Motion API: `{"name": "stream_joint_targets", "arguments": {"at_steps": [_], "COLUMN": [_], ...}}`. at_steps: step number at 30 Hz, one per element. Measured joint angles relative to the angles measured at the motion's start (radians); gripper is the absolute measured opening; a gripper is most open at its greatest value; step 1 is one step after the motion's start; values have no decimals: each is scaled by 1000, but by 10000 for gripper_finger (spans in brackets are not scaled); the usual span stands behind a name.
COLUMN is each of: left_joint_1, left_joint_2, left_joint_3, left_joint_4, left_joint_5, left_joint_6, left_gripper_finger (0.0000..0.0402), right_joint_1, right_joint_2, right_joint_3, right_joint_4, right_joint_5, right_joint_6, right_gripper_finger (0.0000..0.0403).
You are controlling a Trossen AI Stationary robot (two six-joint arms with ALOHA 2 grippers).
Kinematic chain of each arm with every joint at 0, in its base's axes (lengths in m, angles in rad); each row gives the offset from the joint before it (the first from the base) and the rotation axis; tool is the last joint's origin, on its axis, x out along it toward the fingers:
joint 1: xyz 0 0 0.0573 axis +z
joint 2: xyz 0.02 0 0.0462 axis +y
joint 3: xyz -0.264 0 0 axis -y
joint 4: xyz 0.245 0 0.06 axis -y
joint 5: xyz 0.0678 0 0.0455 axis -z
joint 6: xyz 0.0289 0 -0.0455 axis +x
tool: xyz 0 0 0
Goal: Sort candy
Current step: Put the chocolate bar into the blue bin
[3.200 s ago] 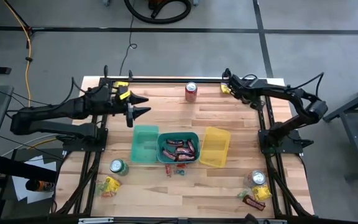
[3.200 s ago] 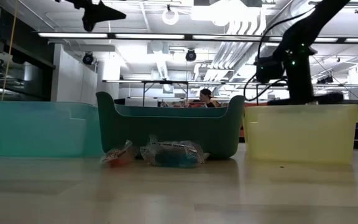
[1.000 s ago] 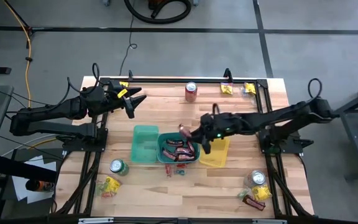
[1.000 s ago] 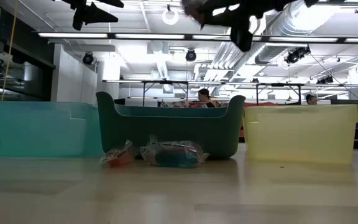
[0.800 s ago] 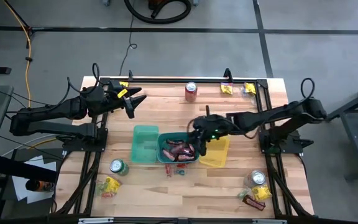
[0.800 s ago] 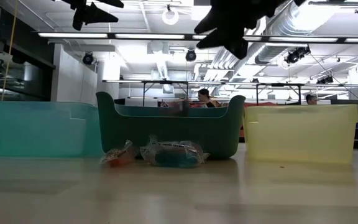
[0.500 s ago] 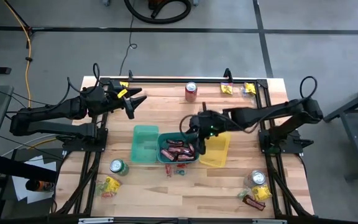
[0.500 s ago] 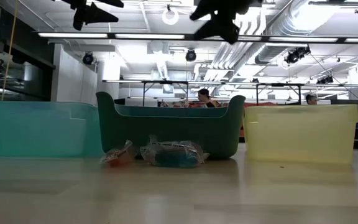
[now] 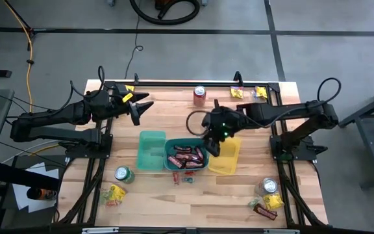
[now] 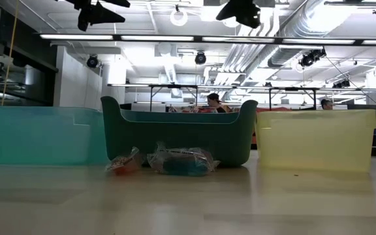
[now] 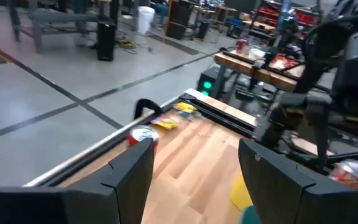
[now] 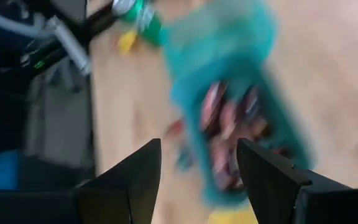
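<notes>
Risk: right claw (image 9: 214, 147), fingers apart and empty, above middle bin (image 9: 171, 144); low sweep could knock brown bars (image 9: 186, 156) out. Left claw (image 9: 140, 107) apart, waiting at 10 o'clock.

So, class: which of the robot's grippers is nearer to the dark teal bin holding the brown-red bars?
The right gripper is nearer: it hangs open at the dark teal bin's edge, by the yellow bin. The left gripper hangs open toward the table's far left, well away.

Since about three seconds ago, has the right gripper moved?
Yes. The right gripper has swung from the table's far right corner, by the yellow packets, to above the dark teal bin.
</notes>
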State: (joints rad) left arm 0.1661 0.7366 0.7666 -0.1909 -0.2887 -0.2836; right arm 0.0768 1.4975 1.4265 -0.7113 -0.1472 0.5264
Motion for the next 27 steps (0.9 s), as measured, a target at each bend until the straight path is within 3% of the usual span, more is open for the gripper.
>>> {"name": "stream_joint_targets", "arguments": {"at_steps": [5, 9, 22, 27], "left_joint_1": [-1, -1, -1, -1], "left_joint_2": [0, 0, 0, 7], "left_joint_3": [0, 0, 0, 0], "left_joint_4": [9, 9, 8, 6], "left_joint_5": [86, 100, 93, 92], "left_joint_6": [-27, -72, 7, -28], "left_gripper_finger": [222, 222, 222, 222], "right_joint_1": [115, 272, 831, 982], "right_joint_2": [0, 0, 25, 120], "right_joint_3": [0, 0, 0, 0], "right_joint_4": [-147, -226, -257, -257], "right_joint_5": [-160, -182, 121, 145], "right_joint_6": [205, 309, 737, 825], "right_gripper_finger": [204, 204, 204, 204]}}
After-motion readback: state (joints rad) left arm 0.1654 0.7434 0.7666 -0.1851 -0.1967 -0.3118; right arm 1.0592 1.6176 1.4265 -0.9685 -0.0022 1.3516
